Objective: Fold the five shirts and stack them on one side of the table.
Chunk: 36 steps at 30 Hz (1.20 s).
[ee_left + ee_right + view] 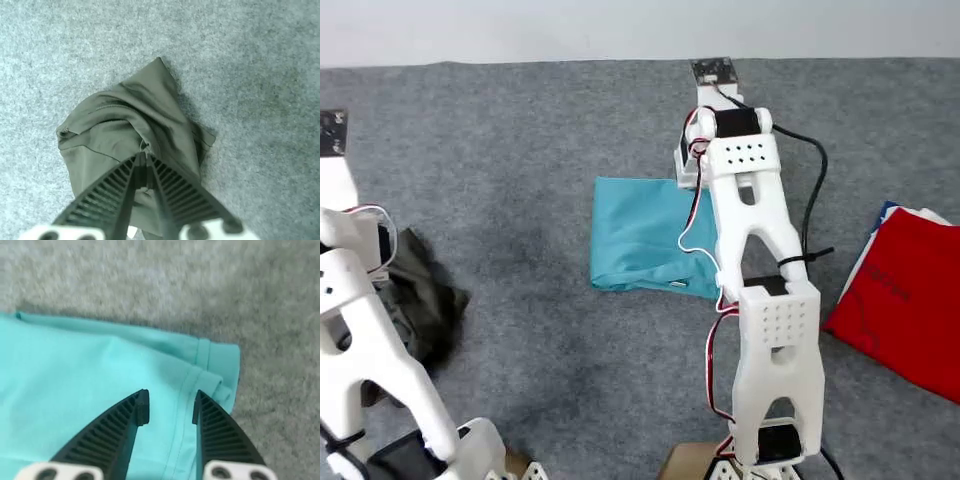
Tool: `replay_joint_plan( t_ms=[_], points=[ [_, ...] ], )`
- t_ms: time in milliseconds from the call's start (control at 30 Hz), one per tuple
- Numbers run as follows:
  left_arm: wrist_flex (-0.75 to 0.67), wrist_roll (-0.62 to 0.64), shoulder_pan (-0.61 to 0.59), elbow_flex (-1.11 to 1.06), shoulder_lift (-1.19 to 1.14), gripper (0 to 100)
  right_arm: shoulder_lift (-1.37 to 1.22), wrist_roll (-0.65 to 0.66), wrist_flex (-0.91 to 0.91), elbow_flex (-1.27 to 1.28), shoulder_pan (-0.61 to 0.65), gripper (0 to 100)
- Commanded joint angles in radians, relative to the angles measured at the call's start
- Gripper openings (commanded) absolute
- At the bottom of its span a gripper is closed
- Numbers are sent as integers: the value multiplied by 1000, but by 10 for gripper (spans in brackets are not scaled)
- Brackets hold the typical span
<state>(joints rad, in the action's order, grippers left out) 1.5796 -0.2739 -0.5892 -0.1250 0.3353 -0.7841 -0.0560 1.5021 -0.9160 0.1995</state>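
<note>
A folded teal shirt (645,236) lies at the table's centre. My right gripper (170,407) hovers open over its hemmed corner (215,365), one finger to each side of a seam; in the high view that arm (750,200) reaches across the shirt's right edge. A crumpled olive shirt (420,290) sits at the left. My left gripper (144,165) is shut and empty above the olive shirt (130,130). A red shirt (910,295) lies on a pile at the right edge.
Grey carpet-like cloth (520,130) covers the table. Under the red shirt, white and blue fabric edges (882,215) show. The arm bases (770,450) stand at the near edge. The camera board on my left arm (332,132) sits far left.
</note>
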Motion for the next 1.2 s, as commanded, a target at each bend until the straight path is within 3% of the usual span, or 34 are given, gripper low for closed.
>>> replay_joint_plan(
  t_ms=[0,167,500,1167],
  points=[
    [-20,-9,-6,-7,26,6,16,-2,48,-133,-5,158],
    [-64,-9,-5,-47,25,6,10,35,111,-236,-8,158],
    [-72,-9,-6,-54,25,6,-59,41,114,-227,-71,116],
    [-68,-9,-6,-58,26,6,-173,37,127,-229,-82,110]
  ],
)
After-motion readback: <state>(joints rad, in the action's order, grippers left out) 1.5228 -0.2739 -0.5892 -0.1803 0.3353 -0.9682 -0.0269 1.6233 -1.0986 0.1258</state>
